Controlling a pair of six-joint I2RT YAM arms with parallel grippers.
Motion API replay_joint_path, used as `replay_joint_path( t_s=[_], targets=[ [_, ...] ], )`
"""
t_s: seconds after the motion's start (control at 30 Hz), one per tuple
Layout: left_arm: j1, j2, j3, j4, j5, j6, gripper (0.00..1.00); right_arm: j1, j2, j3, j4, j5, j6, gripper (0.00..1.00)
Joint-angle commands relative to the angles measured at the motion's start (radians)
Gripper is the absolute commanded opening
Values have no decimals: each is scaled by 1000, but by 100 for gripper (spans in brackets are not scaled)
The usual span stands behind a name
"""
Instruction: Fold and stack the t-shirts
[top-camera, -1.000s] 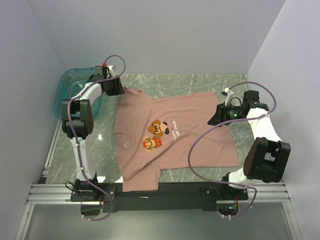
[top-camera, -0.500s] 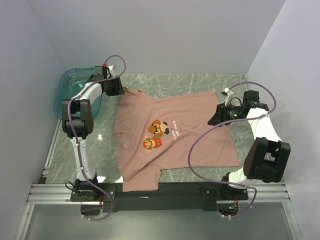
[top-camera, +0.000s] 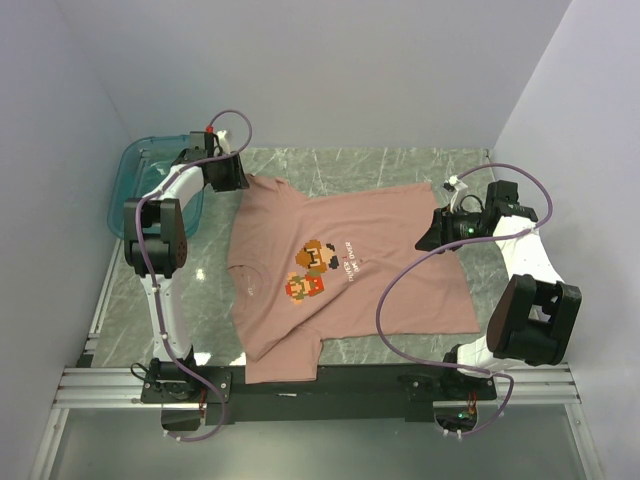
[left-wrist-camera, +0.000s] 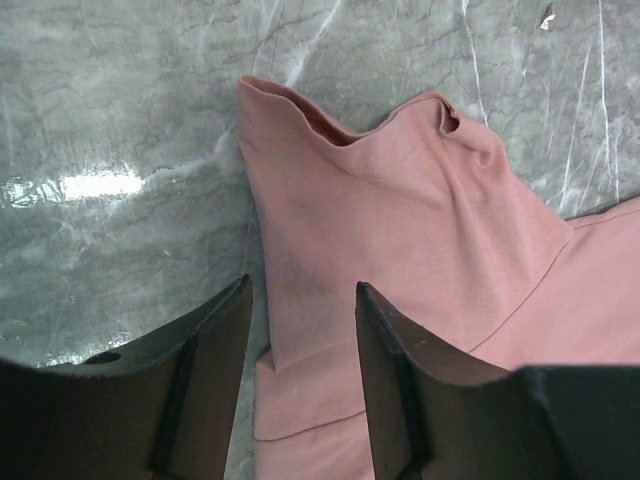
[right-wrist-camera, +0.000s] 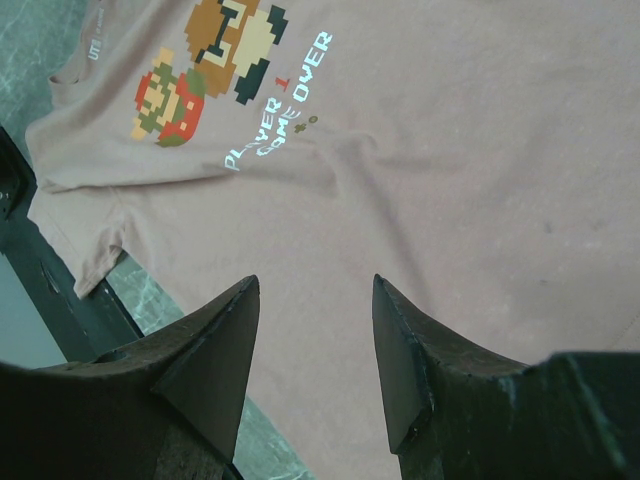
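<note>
One dusty-pink t-shirt (top-camera: 345, 270) lies spread flat on the marble table, chest print up, collar toward the left. My left gripper (top-camera: 243, 180) is open over the far sleeve (left-wrist-camera: 400, 210), whose edge is folded under between the fingers (left-wrist-camera: 215, 340). My right gripper (top-camera: 428, 240) is open and empty above the shirt's lower body (right-wrist-camera: 450, 150), near its right hem. The pixel print and white text (right-wrist-camera: 240, 70) show in the right wrist view.
A teal translucent tray (top-camera: 135, 180) stands at the far left edge, behind the left arm. Bare marble table (top-camera: 400, 165) lies beyond the shirt. The black front rail (top-camera: 330, 375) runs under the near sleeve (top-camera: 280, 360). White walls close in both sides.
</note>
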Motion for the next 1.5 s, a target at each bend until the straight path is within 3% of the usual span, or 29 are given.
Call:
replay_joint_path(
  t_s=[0.0, 0.77, 1.47],
  targets=[
    [-3, 18, 52, 7, -10, 23, 51, -9, 6, 35, -6, -22, -13, 56],
    [-13, 67, 116, -9, -36, 29, 49, -8, 10, 41, -17, -28, -24, 56],
    [-15, 253, 366, -66, -93, 54, 41, -8, 24, 49, -29, -35, -31, 56]
  ],
)
